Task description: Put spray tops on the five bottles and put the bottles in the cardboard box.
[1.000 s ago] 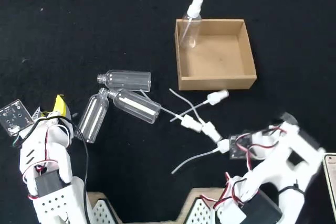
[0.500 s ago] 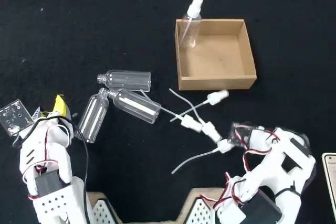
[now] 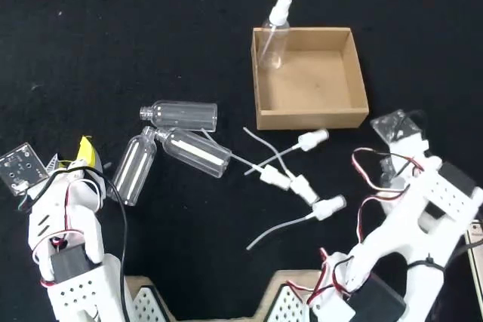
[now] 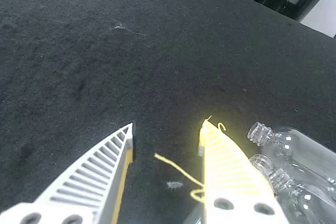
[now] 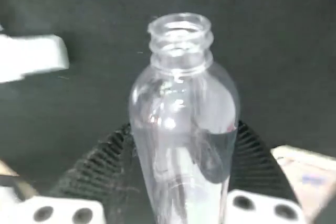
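Note:
My right gripper (image 5: 181, 148) is shut on a clear, uncapped bottle (image 5: 181, 103), its open neck pointing away from the camera. In the high view the right arm (image 3: 423, 201) stands raised near the table's front right, below the cardboard box (image 3: 311, 118). One bottle with a spray top (image 3: 273, 35) leans in the box's far left corner. Three uncapped bottles (image 3: 181, 115) (image 3: 195, 151) (image 3: 136, 168) lie left of centre. Several white spray tops (image 3: 313, 139) (image 3: 275, 179) (image 3: 330, 207) lie between the bottles and the right arm. My left gripper (image 4: 167, 129) is open beside three bottle necks (image 4: 261, 132).
The table is covered in black cloth (image 3: 113, 43). A phone lies at the right edge by the right arm. The left arm's base (image 3: 68, 262) stands at the front left. A white spray top (image 5: 31, 59) lies on the cloth beyond the held bottle.
The right arm has turned its wrist, with the bottle in its gripper. The left arm has not moved.

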Available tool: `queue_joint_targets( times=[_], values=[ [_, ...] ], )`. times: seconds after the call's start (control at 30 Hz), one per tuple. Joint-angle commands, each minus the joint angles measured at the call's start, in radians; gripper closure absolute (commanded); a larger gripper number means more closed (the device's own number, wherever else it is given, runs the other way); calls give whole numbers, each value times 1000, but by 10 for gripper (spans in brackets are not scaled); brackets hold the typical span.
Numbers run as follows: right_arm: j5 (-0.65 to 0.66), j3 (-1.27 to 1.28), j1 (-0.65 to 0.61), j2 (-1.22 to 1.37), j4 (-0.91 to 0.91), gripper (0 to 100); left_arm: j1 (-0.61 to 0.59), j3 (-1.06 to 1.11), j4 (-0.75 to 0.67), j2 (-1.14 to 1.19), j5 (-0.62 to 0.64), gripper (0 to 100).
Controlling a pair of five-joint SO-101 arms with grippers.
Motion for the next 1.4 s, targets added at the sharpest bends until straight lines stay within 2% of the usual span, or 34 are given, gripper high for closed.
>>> queue_joint_targets(
  times=[0.0, 0.13, 0.3, 0.37, 0.63, 0.83, 0.97, 1.13, 1.37],
  values=[
    [-164, -61, -40, 2, 26, 764, 4, -7, -5, -5, -14, 802],
    [-247, -51, -40, 19, 35, 758, 4, -7, -5, -5, -14, 802],
    [-304, -48, -38, 173, 35, 653, 4, -7, -5, -5, -14, 802],
    [-308, -99, -38, 237, 55, 657, 4, -7, -5, -5, -14, 802],
    [-359, -463, -51, 358, 362, 666, 4, -7, -5, -5, -14, 802],
    [-351, -616, -160, 461, 534, 668, 4, -7, -5, -5, -14, 802],
    [-354, -676, -206, 559, 545, 669, 2, -7, -5, -5, -14, 802],
    [-347, -739, -192, 638, 480, 669, 2, -7, -5, -5, -14, 802],
    [-272, -728, -189, 699, 451, 669, 2, -7, -5, -5, -14, 802]
  ],
)
